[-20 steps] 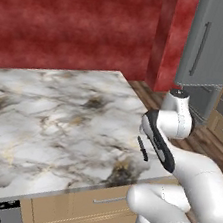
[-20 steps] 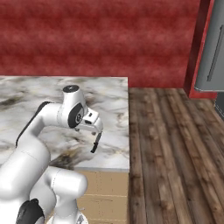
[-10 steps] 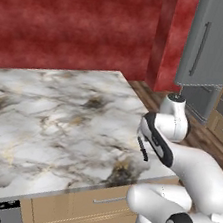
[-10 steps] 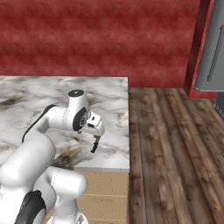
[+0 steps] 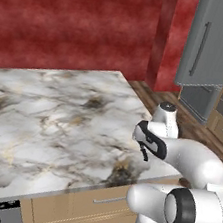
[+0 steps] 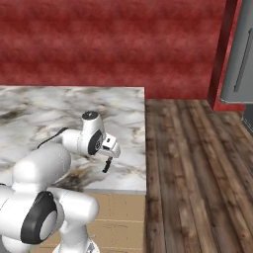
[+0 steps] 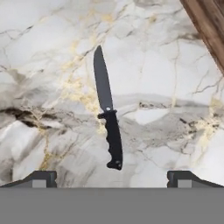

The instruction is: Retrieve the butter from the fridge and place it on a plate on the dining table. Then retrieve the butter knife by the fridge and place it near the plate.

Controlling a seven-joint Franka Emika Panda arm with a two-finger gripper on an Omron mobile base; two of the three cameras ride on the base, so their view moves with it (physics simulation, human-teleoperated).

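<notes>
I hang over the kitchen counter (image 7: 52, 52) with my gripper (image 7: 111, 178) spread as wide as it goes and nothing between the tips. The butter knife (image 7: 108, 116) lies flat on the marble directly ahead of me, centred between my two fingertips (image 7: 41, 177) — its handle end nearest them, its blade pointing away. Its long axis runs almost straight up my view, tilted only slightly, so my jaws already straddle it crosswise; I judge a straight descent onto the handle is what the pickup calls for.

The knife is matt black all over: a ribbed, slightly waisted grip with a small guard, then a slim blade tapering to a point. It is thin and sits low, so I would expect little height to pinch. Under it the countertop is smooth white-grey stone, veined in brown and gold. From the base views my gripper (image 6: 107, 159) hovers near the counter's corner toward the wooden floor (image 6: 197, 163), the grey fridge (image 5: 212, 45) well apart beyond.
</notes>
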